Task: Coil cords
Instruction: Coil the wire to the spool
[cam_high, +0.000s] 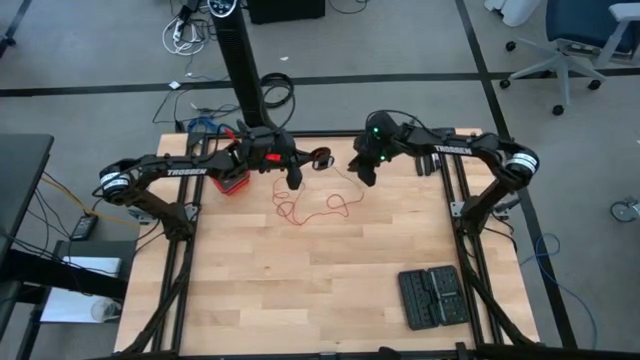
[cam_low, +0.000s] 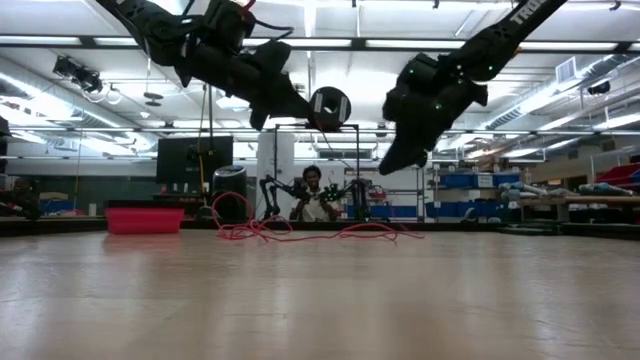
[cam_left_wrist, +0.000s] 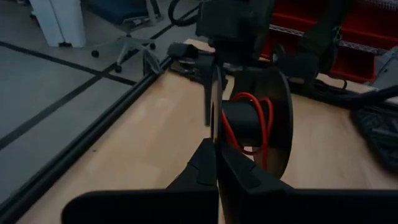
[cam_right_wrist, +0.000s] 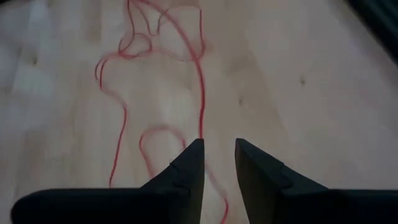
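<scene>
Red box (cam_high: 233, 183): I see it at the far left of the table (cam_high: 300, 280), just beside my left arm.
Left gripper (cam_high: 296, 177): raised off the table near the far edge, left of centre. Its fingers (cam_left_wrist: 233, 171) are pressed together on the rim of a dark spool (cam_left_wrist: 261, 118), which hangs in the air at the fingertips.
Spool: in the low view it shows as a round disc (cam_low: 329, 106) held well above the wood. A few turns of wire sit around its hub.
Wire (cam_high: 310, 207): thin and red. I see most of it lying loose in tangled loops on the table, near the far edge, between the two grippers and a little nearer to me than they are. One strand climbs from the pile toward the spool.
Right gripper (cam_high: 367, 175): raised above the table, right of the spool and apart from it. Its jaws are spread with a narrow gap, pinching nothing; from its wrist I see the wire (cam_right_wrist: 200, 93) on the wood below the fingertips (cam_right_wrist: 189, 162).
Black case (cam_high: 432, 296): lying flat, near right of the table, well apart from the wire.
</scene>
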